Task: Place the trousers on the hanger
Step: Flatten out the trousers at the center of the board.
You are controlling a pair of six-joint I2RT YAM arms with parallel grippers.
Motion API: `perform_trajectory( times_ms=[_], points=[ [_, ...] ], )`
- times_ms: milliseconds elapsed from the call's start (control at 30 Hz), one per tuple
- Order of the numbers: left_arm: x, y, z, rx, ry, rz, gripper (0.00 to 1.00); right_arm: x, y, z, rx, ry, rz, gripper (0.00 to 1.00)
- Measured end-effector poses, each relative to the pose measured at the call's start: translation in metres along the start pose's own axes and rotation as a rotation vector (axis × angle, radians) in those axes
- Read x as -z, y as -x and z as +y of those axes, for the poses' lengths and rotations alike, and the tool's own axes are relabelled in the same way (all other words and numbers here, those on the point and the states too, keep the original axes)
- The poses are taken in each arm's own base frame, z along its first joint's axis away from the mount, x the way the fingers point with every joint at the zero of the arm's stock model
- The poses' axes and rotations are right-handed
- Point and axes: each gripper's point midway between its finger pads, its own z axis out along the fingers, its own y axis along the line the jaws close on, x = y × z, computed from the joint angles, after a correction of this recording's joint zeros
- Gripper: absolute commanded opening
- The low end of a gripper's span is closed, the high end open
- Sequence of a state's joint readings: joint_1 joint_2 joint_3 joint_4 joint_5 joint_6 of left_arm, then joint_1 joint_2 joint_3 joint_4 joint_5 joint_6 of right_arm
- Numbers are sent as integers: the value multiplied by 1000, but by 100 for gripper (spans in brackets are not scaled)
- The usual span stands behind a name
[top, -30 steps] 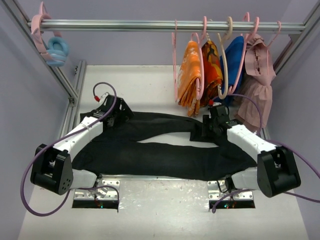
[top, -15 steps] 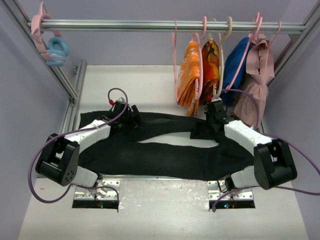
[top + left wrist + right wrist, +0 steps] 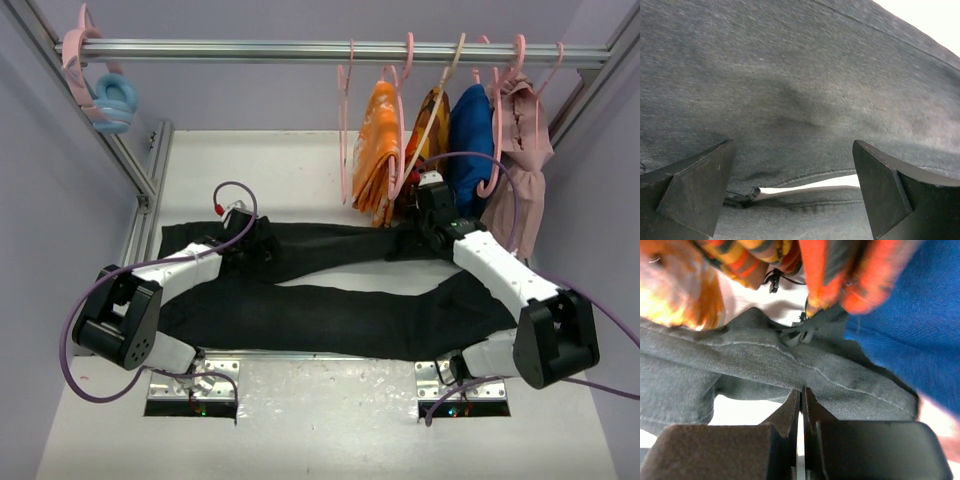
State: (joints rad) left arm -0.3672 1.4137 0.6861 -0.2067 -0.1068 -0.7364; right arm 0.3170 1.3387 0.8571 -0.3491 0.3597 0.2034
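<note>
the long plain black fabric trousers (image 3: 330,320) lie flat across the near half of the white tabletop (image 3: 280,170). their long axis runs from the left edge toward the right edge, and the two legs lie one behind the other with a slit of bare top between them. my right fingers (image 3: 798,401) are pressed together at the right end of the farther leg, tips at its hem; i cannot tell whether a fold is nipped between them. my left fingers (image 3: 258,243) stand wide apart over the same leg toward its left end, with cloth under the gap and nothing gripped.

the thin pale pink wire hanger (image 3: 344,140) hangs bare from the metal rail (image 3: 250,48) over the far edge, just left of the orange patterned cloth (image 3: 378,150). that puts it beyond and above my right fingers and well apart from my left. i judge the right arm the nearer one. the leg would have to travel away from the near edge and upward, its length crosswise to the hanger, which looks edge-on from above.
</note>
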Motion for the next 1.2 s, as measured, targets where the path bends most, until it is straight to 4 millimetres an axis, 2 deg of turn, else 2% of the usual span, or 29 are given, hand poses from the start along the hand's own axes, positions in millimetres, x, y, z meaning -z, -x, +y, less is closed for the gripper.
perform_trajectory(
  times_ms=[67,267,633,733,800,900,933,967,1033,1133,1200],
  points=[
    [-2,0,3,-1,14,-2,100,16,3,1,12,20,-5,0],
    [-8,-3,11,-5,52,4,100,70,33,-3,20,73,7,0],
    [-8,-1,21,-8,101,-16,100,121,-5,3,111,169,254,2],
    [-7,-1,25,-10,122,-19,100,123,-5,8,138,188,290,3],
    [-7,-1,29,-12,138,-21,100,121,-1,11,158,197,309,8],
    [-6,-2,34,-14,161,-22,100,104,9,13,191,168,347,25],
    [-6,-2,35,-14,168,-23,100,94,11,13,201,145,364,36],
    [-6,-2,37,-15,177,-23,100,82,11,12,210,111,388,37],
    [-5,-1,41,-13,199,-29,100,60,9,12,213,50,411,57],
    [-1,5,49,3,257,-54,100,39,12,11,174,-12,352,60],
    [3,9,57,27,314,-78,100,44,8,4,130,-43,297,61]
  ],
)
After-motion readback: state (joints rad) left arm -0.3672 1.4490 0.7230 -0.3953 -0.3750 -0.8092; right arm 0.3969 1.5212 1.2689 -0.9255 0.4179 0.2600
